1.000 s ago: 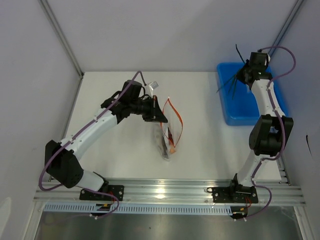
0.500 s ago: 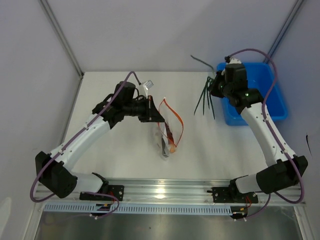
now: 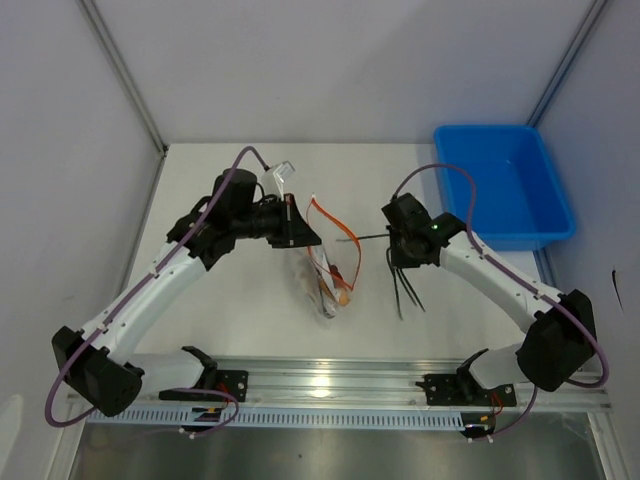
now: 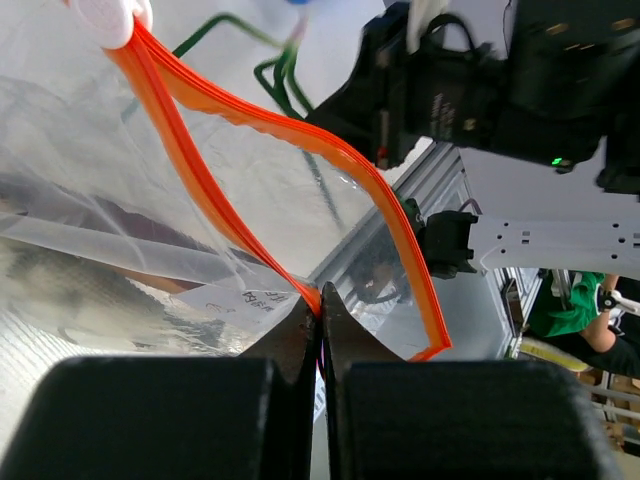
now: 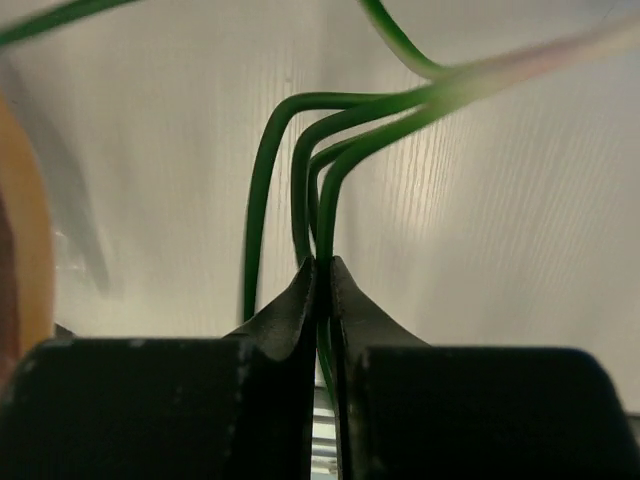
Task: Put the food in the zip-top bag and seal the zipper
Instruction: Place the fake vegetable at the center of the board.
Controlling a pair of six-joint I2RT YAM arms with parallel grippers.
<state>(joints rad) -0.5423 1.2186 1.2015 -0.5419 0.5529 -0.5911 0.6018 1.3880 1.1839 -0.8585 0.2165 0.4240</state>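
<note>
The clear zip-top bag [image 3: 322,270] hangs at mid-table with its mouth open; its orange-red zipper [image 3: 340,225] forms a loop. My left gripper [image 3: 308,236] is shut on the zipper edge [image 4: 310,295] and holds the bag up. An orange piece [image 3: 343,297] and a dark piece show low inside the bag. My right gripper [image 3: 393,245] is shut on the green leaf strips [image 3: 404,285], just right of the bag mouth, apart from it. The strips [image 5: 320,200] rise from between the fingers in the right wrist view. The right arm [image 4: 480,90] shows beyond the bag's zipper in the left wrist view.
A blue plastic tray [image 3: 545,215] stands at the back right. A small white tab [image 3: 281,172] sticks up by the left wrist. The aluminium rail [image 3: 340,385] runs along the near edge. Grey walls close the back and sides.
My right gripper has carried the green strips from the blue tray leftward and nearer, to beside the bag mouth. My left gripper has kept hold of the bag, shifting slightly left.
</note>
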